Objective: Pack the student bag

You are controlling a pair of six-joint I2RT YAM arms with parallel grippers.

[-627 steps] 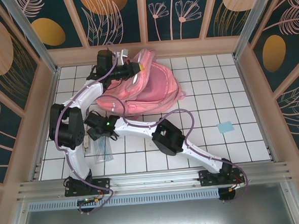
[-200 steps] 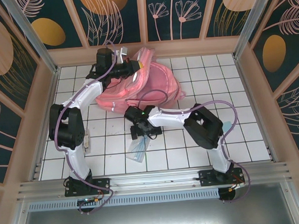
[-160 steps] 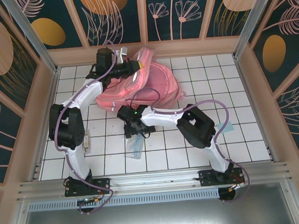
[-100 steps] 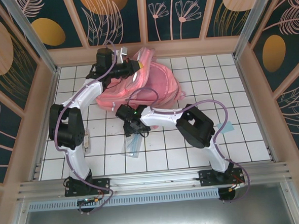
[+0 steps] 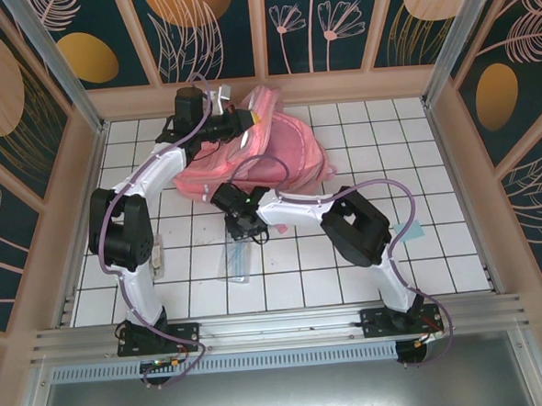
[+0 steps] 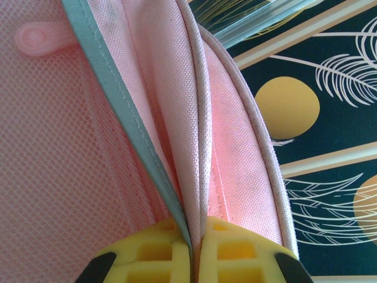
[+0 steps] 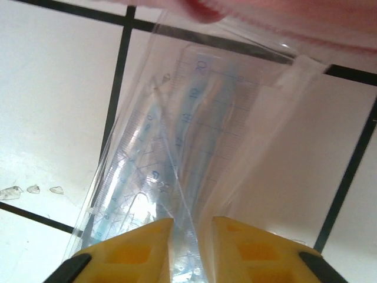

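One soft bag gripped at its rim, one sleeve of rulers about to be pinched.
The student bag (image 5: 282,156), at the upper centre of the bench (image 5: 416,166), looks light and floppy. Its piped rim seems the surest hold, and there the left end effector (image 6: 194,236) clamps the fabric. The right end effector (image 7: 191,236) is closing on one slippery clear sleeve (image 7: 194,130).
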